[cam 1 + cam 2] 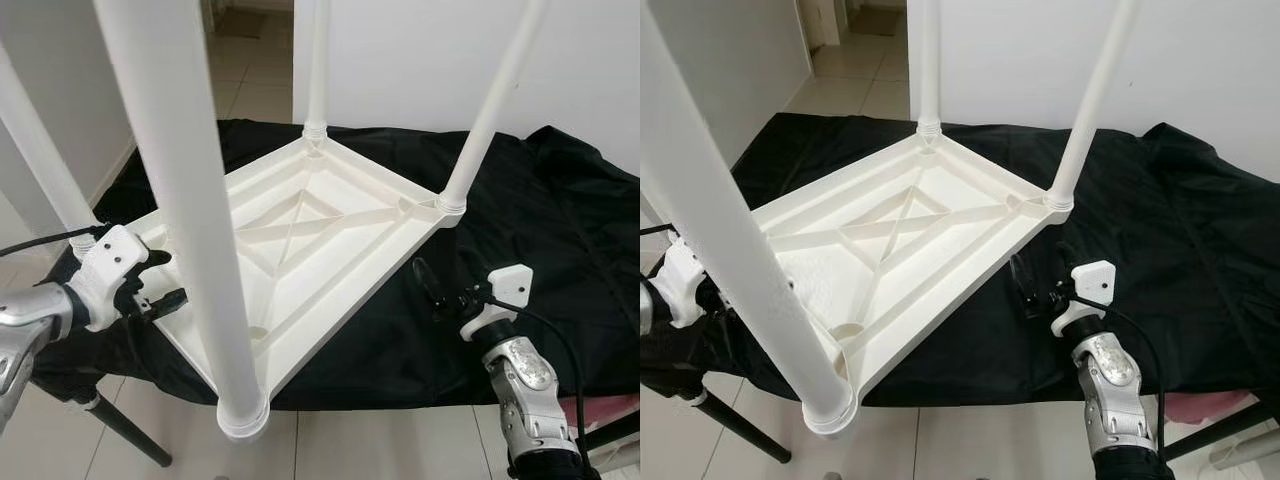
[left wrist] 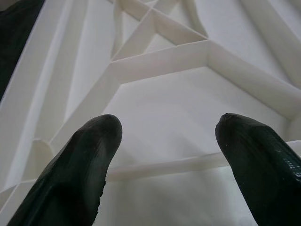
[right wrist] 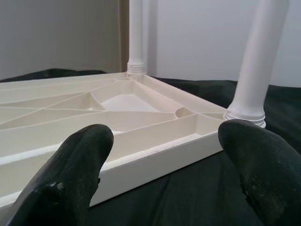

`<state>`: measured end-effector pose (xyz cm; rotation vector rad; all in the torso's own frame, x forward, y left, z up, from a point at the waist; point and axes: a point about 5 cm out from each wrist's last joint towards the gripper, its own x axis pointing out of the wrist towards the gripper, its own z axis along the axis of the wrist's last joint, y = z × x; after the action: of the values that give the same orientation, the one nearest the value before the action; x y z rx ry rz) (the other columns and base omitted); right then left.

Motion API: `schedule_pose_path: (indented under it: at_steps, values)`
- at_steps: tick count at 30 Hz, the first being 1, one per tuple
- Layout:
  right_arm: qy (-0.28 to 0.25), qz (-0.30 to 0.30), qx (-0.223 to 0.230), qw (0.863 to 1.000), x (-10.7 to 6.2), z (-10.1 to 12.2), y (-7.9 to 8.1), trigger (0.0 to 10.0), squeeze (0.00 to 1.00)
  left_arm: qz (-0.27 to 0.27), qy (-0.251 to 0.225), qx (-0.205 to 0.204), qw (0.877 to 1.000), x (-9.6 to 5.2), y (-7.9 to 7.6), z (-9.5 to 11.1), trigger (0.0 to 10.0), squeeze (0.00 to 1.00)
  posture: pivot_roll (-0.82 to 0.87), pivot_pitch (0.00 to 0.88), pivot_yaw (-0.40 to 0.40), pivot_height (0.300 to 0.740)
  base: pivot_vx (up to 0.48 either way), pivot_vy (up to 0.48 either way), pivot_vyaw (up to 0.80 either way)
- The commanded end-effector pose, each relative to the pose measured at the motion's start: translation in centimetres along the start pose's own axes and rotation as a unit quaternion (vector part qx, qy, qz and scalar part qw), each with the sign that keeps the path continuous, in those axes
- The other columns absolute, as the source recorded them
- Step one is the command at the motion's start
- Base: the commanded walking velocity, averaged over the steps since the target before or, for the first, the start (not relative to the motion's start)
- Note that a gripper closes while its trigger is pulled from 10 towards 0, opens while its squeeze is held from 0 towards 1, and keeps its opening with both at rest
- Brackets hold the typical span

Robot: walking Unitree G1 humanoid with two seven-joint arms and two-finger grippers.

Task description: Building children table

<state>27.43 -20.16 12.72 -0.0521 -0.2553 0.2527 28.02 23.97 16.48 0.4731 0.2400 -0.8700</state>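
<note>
The white plastic children's table (image 1: 300, 250) lies upside down in the middle of the frame, its ribbed underside facing up and four white legs (image 1: 190, 200) standing up from the corners. One leg rises close in the lower left foreground, its socket hanging past the near edge of the surface. The table rests on a black cloth (image 1: 560, 260) spread over the surface, which stretches away to the right of the frame. At centre left the left gripper (image 1: 165, 290) sits at the table's left rim, its fingers (image 2: 80, 169) spread apart over the ribbed underside and gripping nothing. At lower right the right gripper (image 1: 1035, 285) sits just beside the table's right edge, fingers (image 3: 70, 174) wide apart and empty. Pale floor tiles (image 1: 250, 80) and a white wall (image 1: 420, 60) fill the top of the frame.
</note>
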Motion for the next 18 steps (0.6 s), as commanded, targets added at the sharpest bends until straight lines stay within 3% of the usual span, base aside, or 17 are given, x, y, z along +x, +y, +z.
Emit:
schedule_pose_path:
  at_steps: [1, 9, 18]
  values:
    - [0.003, -0.005, -0.003, 1.0, -0.3, -0.1, 0.0, 10.0, 0.0, -0.191, 0.007, 0.013, 0.981, -0.1, -1.8, 0.0, 10.0, 0.0, 0.03, 0.002, 0.016, 0.74, 0.0, 0.0, 0.0]
    - [0.004, -0.012, -0.006, 1.0, -0.5, -0.1, -0.2, 10.0, 0.0, -0.236, 0.033, 0.005, 0.971, 0.0, -2.8, -0.7, 10.0, 0.0, 0.02, 0.0, 0.02, 0.74, 0.0, 0.0, 0.0]
    - [0.006, -0.005, -0.008, 1.0, -0.2, -0.1, -0.1, 10.0, 0.0, -0.245, 0.061, 0.021, 0.967, -0.6, -3.1, -1.7, 10.0, 0.0, 0.02, 0.004, 0.003, 0.74, 0.0, 0.0, 0.0]
